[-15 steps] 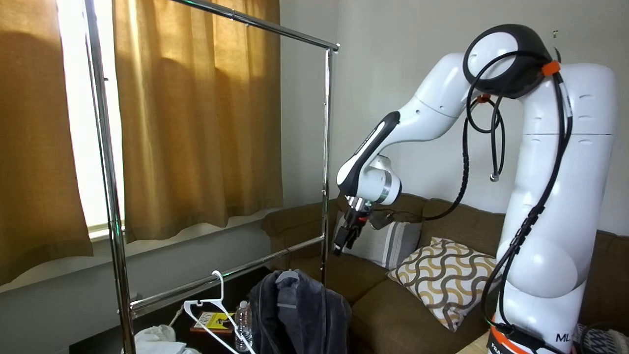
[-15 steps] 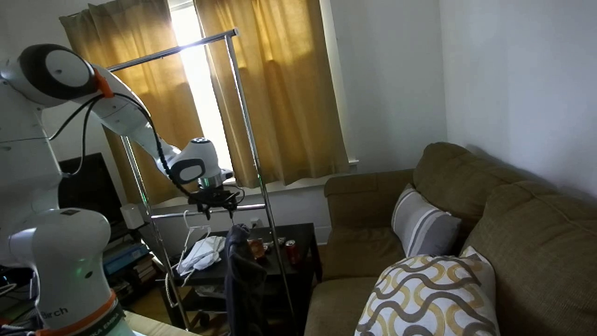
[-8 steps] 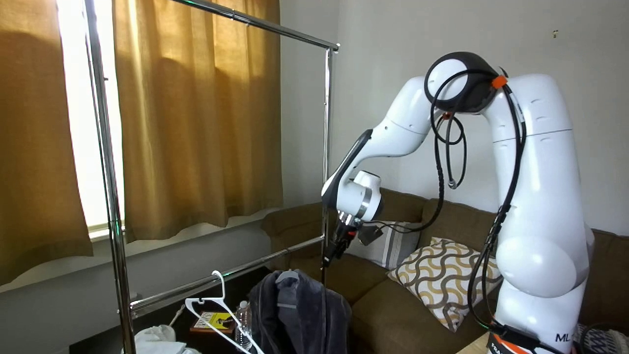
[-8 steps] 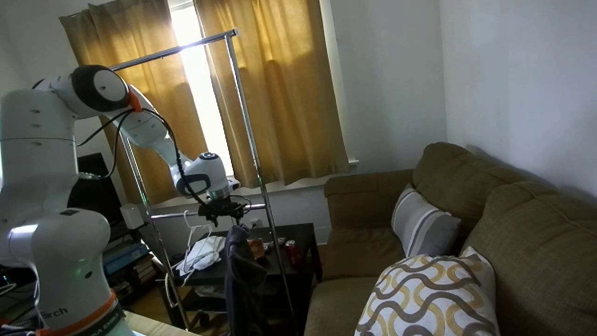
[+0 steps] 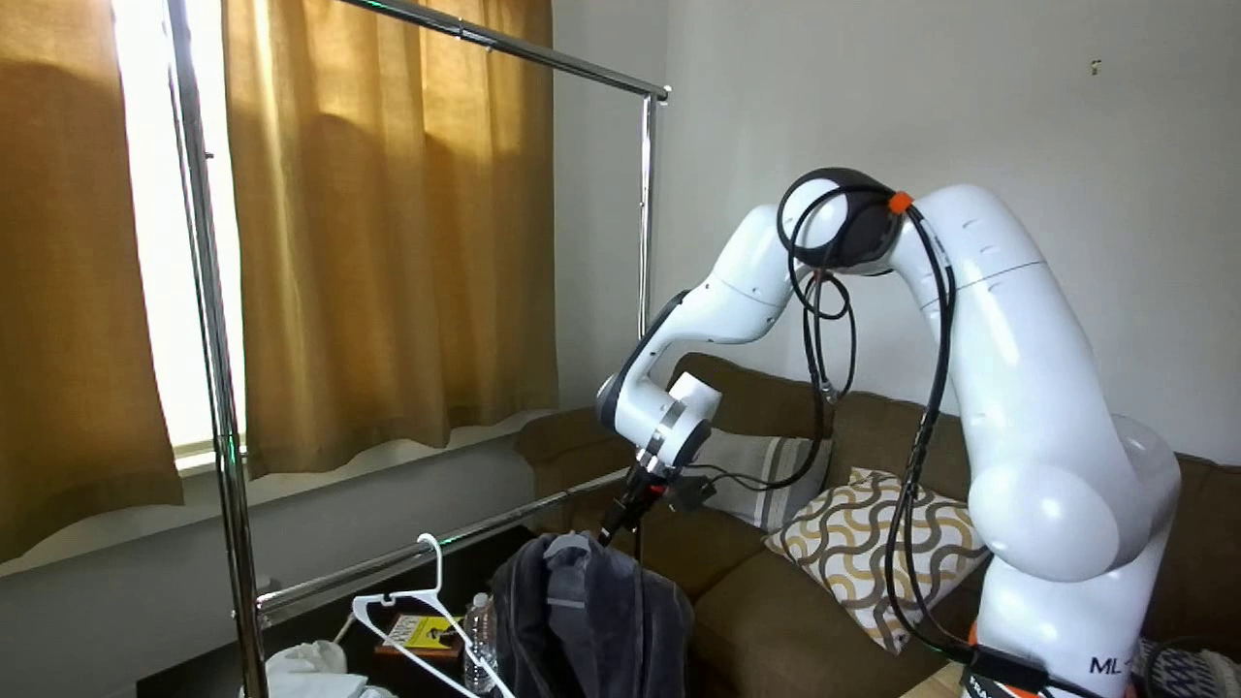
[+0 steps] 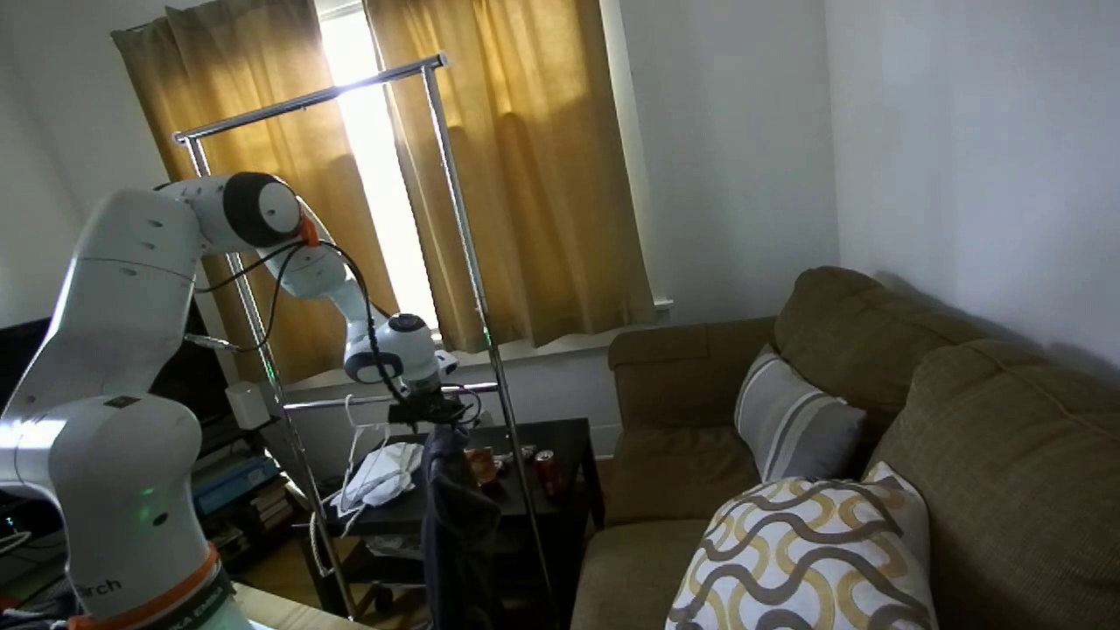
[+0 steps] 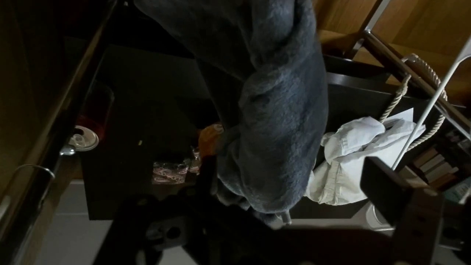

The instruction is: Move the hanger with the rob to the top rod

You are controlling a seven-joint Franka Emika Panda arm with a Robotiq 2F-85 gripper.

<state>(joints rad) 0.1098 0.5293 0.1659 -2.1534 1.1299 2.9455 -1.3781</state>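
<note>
The dark grey robe (image 5: 528, 611) hangs beside the rack's lower rod (image 5: 504, 514); it also shows in an exterior view (image 6: 451, 516) and the wrist view (image 7: 283, 136). Its grey hanger (image 5: 567, 545) shows at the collar, and a small piece of the hanger (image 7: 285, 217) shows below the robe in the wrist view. What the hook hangs from is hidden. My gripper (image 5: 613, 528) is at the robe's top, beside the collar. In the wrist view the gripper (image 7: 290, 165) is open, with the robe's top between its fingers, nearer the left one. The top rod (image 5: 543, 56) is bare.
A white hanger (image 5: 431, 572) hangs on the lower rod. A rack post (image 6: 472, 262) stands close beside the gripper. A dark low table (image 6: 560, 437) below holds a white cloth (image 6: 381, 477) and a red can (image 6: 547, 472). A brown sofa (image 6: 691, 455) stands beside the rack.
The arm has reached forward and down. The gripper has moved from above and beside the robe down to its collar. The robe has not visibly moved; the white hanger sways slightly.
</note>
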